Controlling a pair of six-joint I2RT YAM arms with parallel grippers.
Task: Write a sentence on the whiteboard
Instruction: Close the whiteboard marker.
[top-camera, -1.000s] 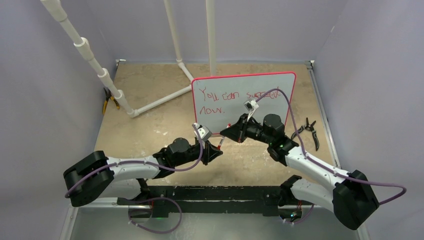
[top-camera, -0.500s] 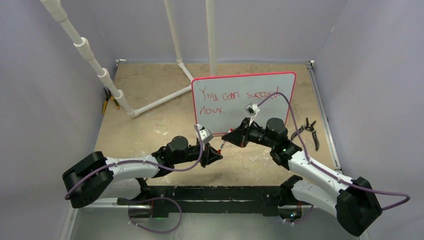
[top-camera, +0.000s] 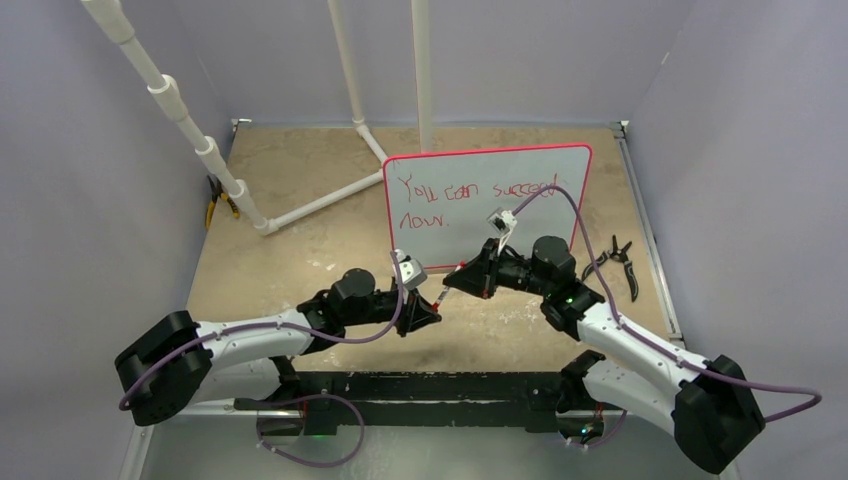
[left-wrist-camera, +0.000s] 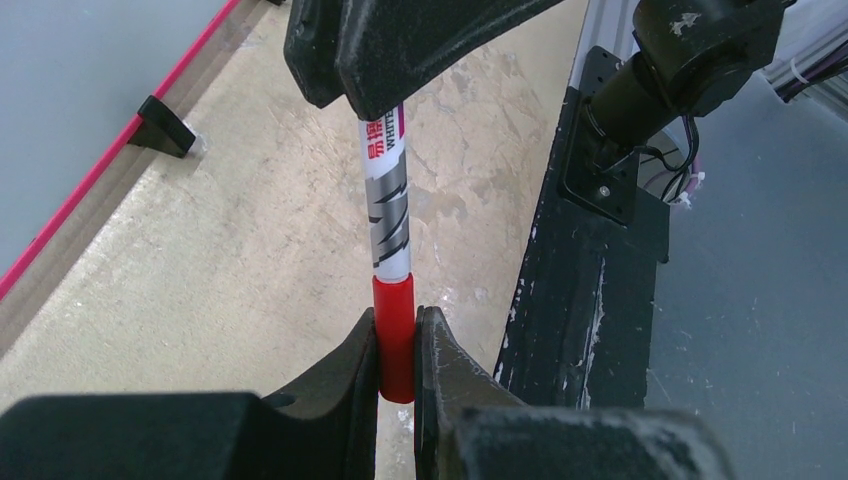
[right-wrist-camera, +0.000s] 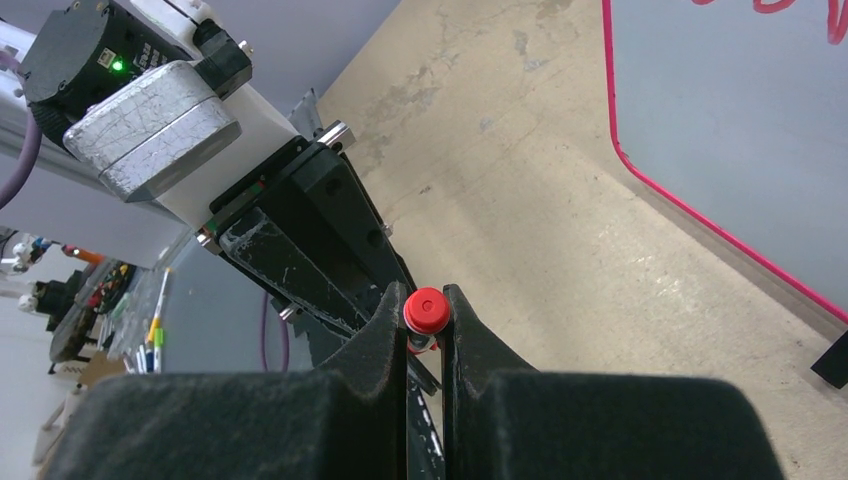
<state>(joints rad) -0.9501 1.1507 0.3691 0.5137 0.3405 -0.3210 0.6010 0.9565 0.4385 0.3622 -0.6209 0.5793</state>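
L gripper (left-wrist-camera: 397, 330): fingers (left-wrist-camera: 345, 365) nearly closed, pinching the red cap (left-wrist-camera: 394, 345) of a whiteboard marker (left-wrist-camera: 390, 215) from both sides. The cap sits on the barrel, flush w/ the grey-and-white sleeve.

R gripper (right-wrist-camera: 425, 312): fingers (right-wrist-camera: 385, 335) drawn in tight on the marker's other end, a round red butt (right-wrist-camera: 425, 310) showing between the tips. In the L wrist view the R gripper (left-wrist-camera: 385, 105) covers the upper barrel, so both grippers have the one marker, tip to tip, w/ only a short stretch of barrel bare between them. From the top cam the pair meet just in front of the whiteboard (top-camera: 480, 165), near its lower L corner, above the table (top-camera: 300, 250).

Writing: the barrel label reads "WHITE…" in black, the rest hidden under the R fingers; red characters beside it, prob. Chinese, too small to read. Grey zigzag pattern below.

The sentence (top-camera: 470, 190) is on the board's upper L area in red marker, two lines: looks like "You can succeed / now." The last letters of line one are partly behind a purple cable (top-camera: 560, 190).

Board stands upright mid-table toward the far side, red-pink frame, black foot (left-wrist-camera: 165, 128) on the tabletop.
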